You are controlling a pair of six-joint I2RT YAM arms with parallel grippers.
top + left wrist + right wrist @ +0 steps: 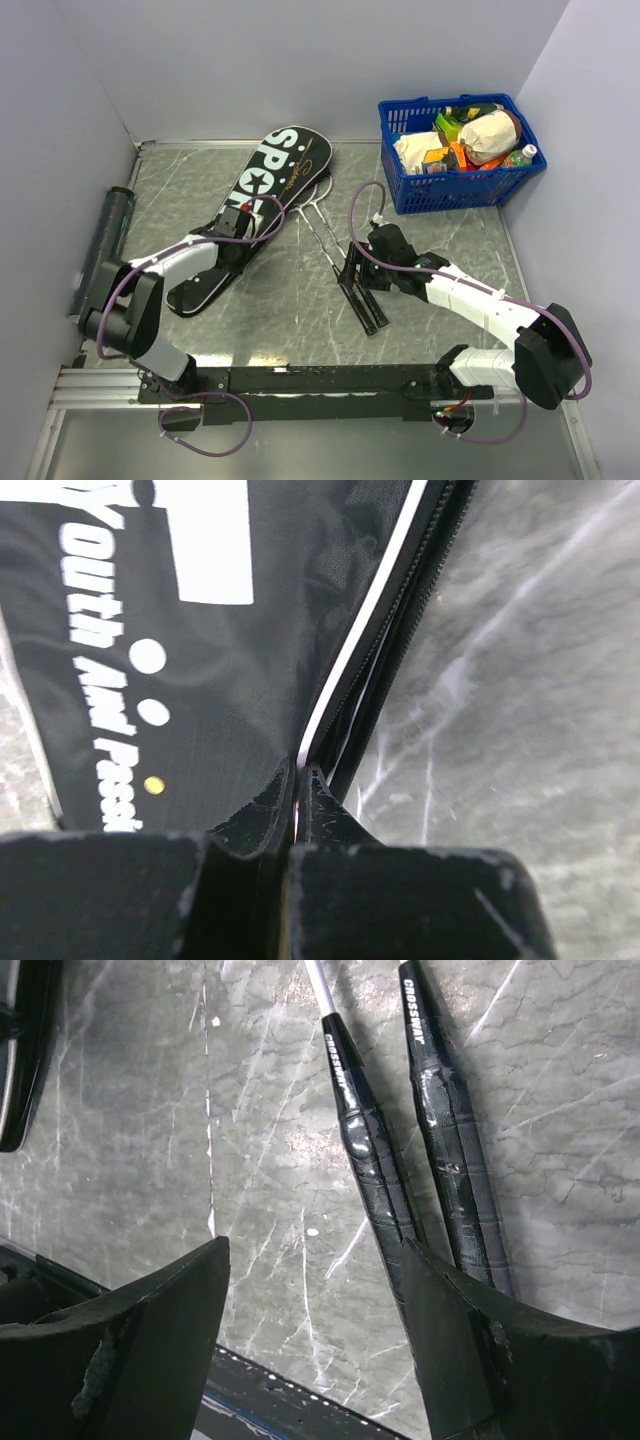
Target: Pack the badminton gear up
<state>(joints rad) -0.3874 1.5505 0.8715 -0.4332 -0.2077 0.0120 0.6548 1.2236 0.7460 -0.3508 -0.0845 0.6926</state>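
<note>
Lying slantwise on the grey marbled table [430, 235], a black racket bag [275, 165] with white "SPORT" lettering points its wide end toward the back wall. The left gripper [237, 215] is clenched on the bag's zipper edge. Its wrist view shows the closed tips [297, 780] pinching the white piping [360, 630] that runs along that edge. Two thin rackets [322, 232] lie just right of the bag, heads against its side, black handles [362, 300] side by side nearer the arms. The right gripper [362, 268] hangs over the handles, spread wide and holding nothing; in its wrist view one finger [470, 1350] overlaps the handle ends. A long dark tube [103, 245] lies along the left wall. A blue basket [455, 190] of groceries sits at the back right.
</note>
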